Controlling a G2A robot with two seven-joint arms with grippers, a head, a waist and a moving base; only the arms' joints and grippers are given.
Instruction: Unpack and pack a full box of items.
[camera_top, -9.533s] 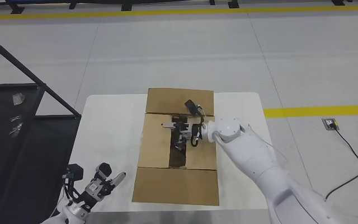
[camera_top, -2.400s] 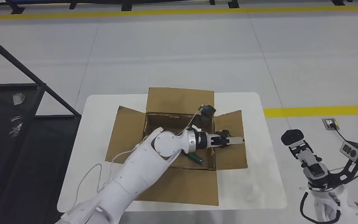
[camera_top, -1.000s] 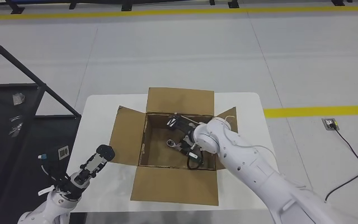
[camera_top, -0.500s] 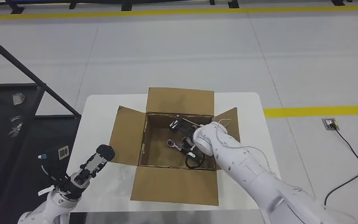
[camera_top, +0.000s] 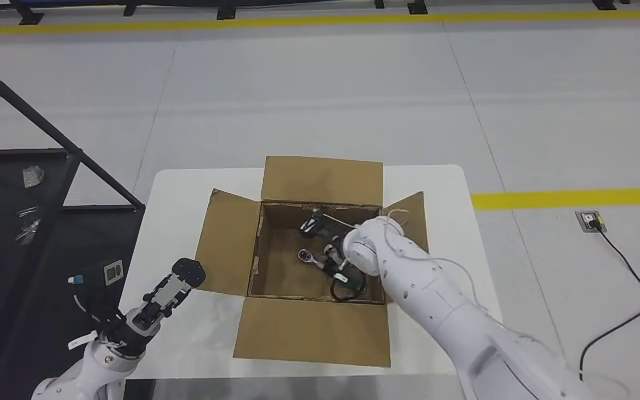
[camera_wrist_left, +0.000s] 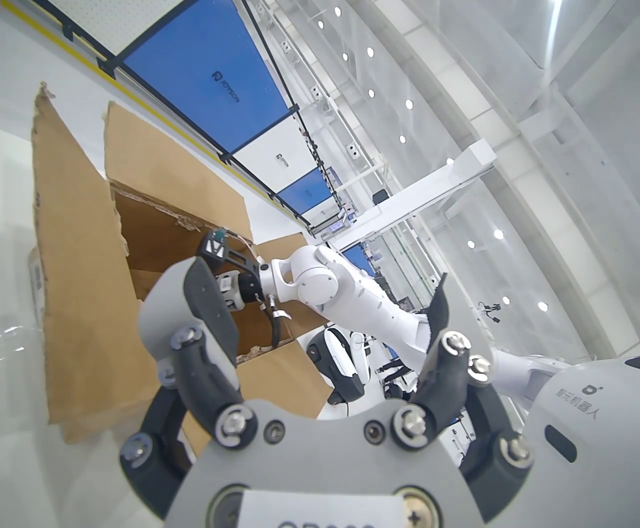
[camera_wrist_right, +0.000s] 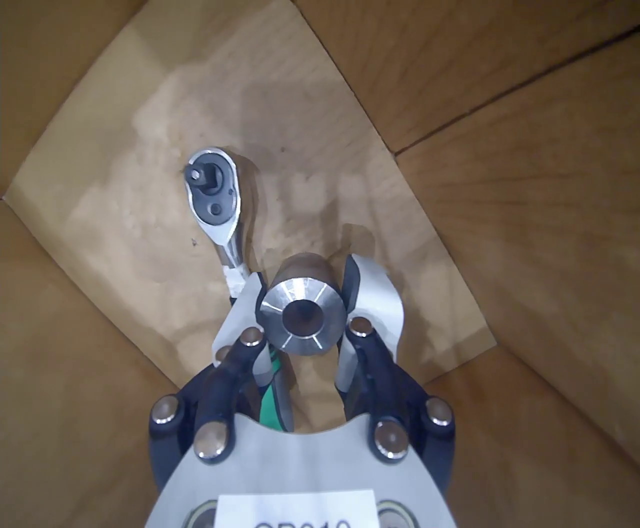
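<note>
Overhead downward; right wrist view inside box (camera_top: 322, 180), left seemingly outside.

My glossy white arm (camera_top: 430, 290) ends in my right gripper (camera_wrist_right: 305, 280): black links, pale grey fingers (camera_wrist_right: 372, 295), silver screws.

Pale grey glossy floor (camera_top: 300, 90) crossed by yellow painted lines (camera_top: 300, 20); black metal-framed rack (camera_top: 50, 250) beside white rectangular table (camera_top: 170, 230); blue wall panels (camera_wrist_left: 210, 90) under white lamp-dotted ceiling (camera_wrist_left: 475, 65).

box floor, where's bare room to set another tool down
Free: the box floor beyond the ratchet head up to the walls, and on the socket side away from the ratchet. Crowded: where the right end effector grips the socket beside the ratchet handle.
</note>
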